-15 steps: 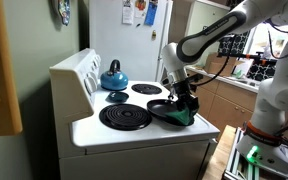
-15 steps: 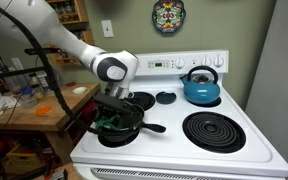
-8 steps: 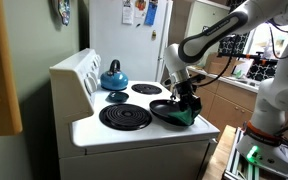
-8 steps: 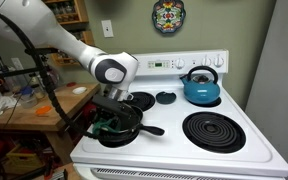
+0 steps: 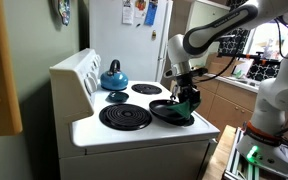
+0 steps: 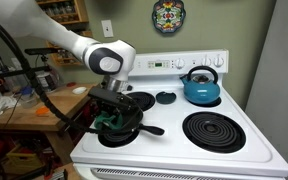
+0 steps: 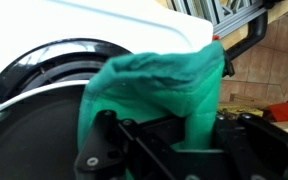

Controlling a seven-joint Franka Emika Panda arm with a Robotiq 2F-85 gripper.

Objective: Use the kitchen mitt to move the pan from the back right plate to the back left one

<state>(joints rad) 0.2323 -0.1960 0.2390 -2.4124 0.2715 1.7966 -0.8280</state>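
One end effector clamped on the kitchen mitt, directly above the pan

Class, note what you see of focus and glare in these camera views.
Wrist view: the kitchen mitt is so close it looks soft, and the white stove top is washed out. In an exterior view, the blue kettle carries a small glare spot.

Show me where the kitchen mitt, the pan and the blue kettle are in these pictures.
kitchen mitt (image 7: pixel 159 85), wrist view, middle of the green fabric.
pan (image 6: pixel 151 129), an exterior view, on its handle.
blue kettle (image 6: pixel 201 92), an exterior view, on its round body.
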